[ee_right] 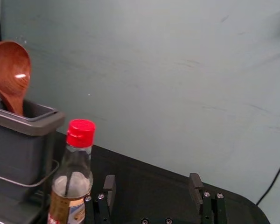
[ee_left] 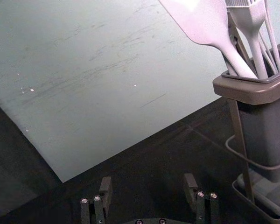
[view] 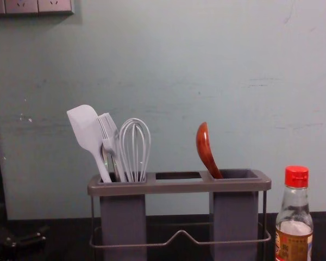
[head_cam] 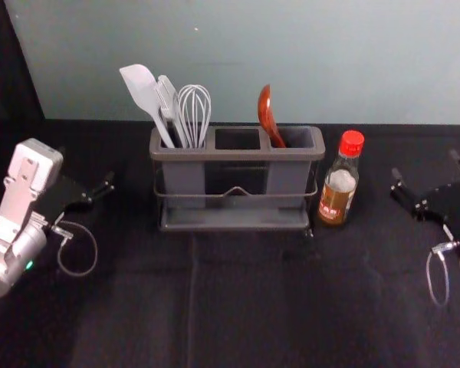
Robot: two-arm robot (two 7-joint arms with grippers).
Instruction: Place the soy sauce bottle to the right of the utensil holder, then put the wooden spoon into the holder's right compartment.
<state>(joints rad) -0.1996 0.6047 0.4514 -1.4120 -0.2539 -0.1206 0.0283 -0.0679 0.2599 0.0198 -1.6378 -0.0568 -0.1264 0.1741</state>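
Observation:
The utensil holder (head_cam: 238, 155) stands at the back middle of the table. In its right compartment leans the wooden spoon (head_cam: 266, 115), bowl up. Upright beside the holder's right end is the soy sauce bottle (head_cam: 340, 184) with a red cap. My right gripper (head_cam: 425, 175) is right of the bottle, apart from it; in the right wrist view the right gripper (ee_right: 152, 189) is open with nothing between its fingers. My left gripper (head_cam: 102, 192) is left of the holder, and in the left wrist view the left gripper (ee_left: 148, 189) stands open and holds nothing.
A pale spatula (head_cam: 142, 90), a brush (head_cam: 167, 98) and a whisk (head_cam: 194, 111) stand in the holder's left compartment. A pale wall panel (head_cam: 330, 61) rises behind the dark tabletop (head_cam: 245, 307). A thin black cable (ee_right: 273, 181) runs down at the far right.

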